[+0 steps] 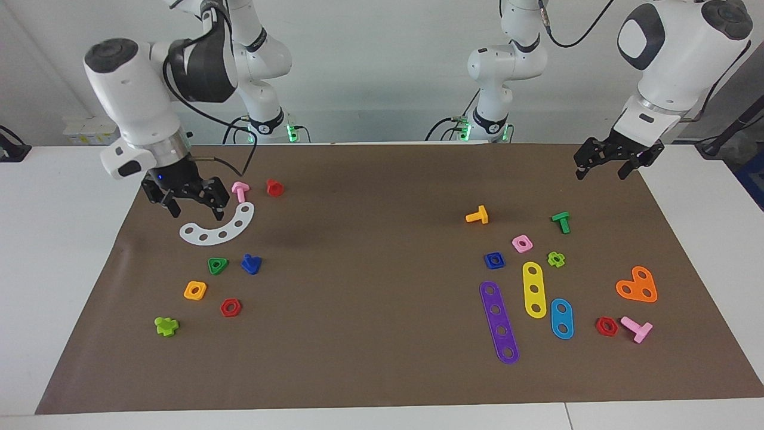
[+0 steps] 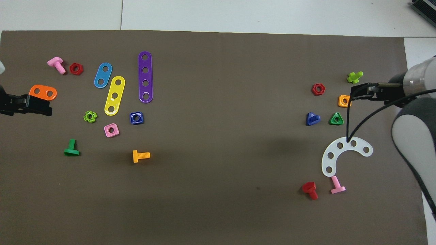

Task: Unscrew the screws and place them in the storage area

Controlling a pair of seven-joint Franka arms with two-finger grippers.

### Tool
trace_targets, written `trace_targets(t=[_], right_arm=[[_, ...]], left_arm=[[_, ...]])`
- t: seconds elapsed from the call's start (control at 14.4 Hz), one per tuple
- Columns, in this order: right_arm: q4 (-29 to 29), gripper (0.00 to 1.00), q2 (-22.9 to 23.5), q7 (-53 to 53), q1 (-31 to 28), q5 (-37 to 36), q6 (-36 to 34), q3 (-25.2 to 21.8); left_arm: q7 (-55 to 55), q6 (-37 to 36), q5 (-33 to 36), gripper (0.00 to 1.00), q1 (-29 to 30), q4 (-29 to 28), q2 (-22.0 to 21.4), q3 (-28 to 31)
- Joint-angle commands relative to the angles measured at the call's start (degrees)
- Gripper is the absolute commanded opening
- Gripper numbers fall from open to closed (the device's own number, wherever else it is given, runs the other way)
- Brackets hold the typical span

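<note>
The dark-blue screw (image 1: 251, 263) (image 2: 312, 118) lies loose on the brown mat, beside a green triangle nut (image 1: 217, 265) (image 2: 336, 118). Around it is the storage area (image 1: 280, 286) (image 2: 327, 102). This stretch holds a white curved strip (image 1: 218, 227) (image 2: 344, 153), an orange square nut (image 1: 195, 290) (image 2: 344, 100) and a red hexagon nut (image 1: 230, 307) (image 2: 318, 89). My right gripper (image 1: 192, 206) (image 2: 356, 93) hangs open and empty, raised near the white strip's end. My left gripper (image 1: 615, 164) (image 2: 46, 106) waits open in the air at the left arm's end of the mat.
A pink bolt (image 1: 240, 191) and a red bolt (image 1: 274, 187) lie nearer the robots than the white strip. A lime cross piece (image 1: 166, 325) lies farthest out. At the left arm's end are purple (image 1: 499, 322), yellow (image 1: 534, 289) and blue strips, an orange heart (image 1: 637, 285), nuts and bolts.
</note>
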Motion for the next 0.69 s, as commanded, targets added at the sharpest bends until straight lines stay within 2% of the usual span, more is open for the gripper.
trace_targets(t=[0.0,0.14,0.42,0.62], right_arm=[[4.8,1.0,-0.5,1.9,-0.4,-1.2,-8.6,0.5],[6.6,1.0,-1.8,2.0,-0.5,-1.1,-11.7,0.5],[6.1,1.0,-3.3,2.2,-0.8,-0.4,-14.6,-0.5],[5.7,1.0,-3.8,1.5,-2.0,-0.4,-14.6,-0.5]], left_arm=[[0.8,1.4,0.4,1.0,0.2,-2.1,-1.6,0.2],[0.7,1.4,0.4,1.0,0.2,-2.0,-1.6,0.2],[0.5,1.4,0.4,1.0,0.2,-1.8,-1.6,0.2],[0.3,1.1,0.4,1.0,0.1,-1.6,-1.6,0.2]])
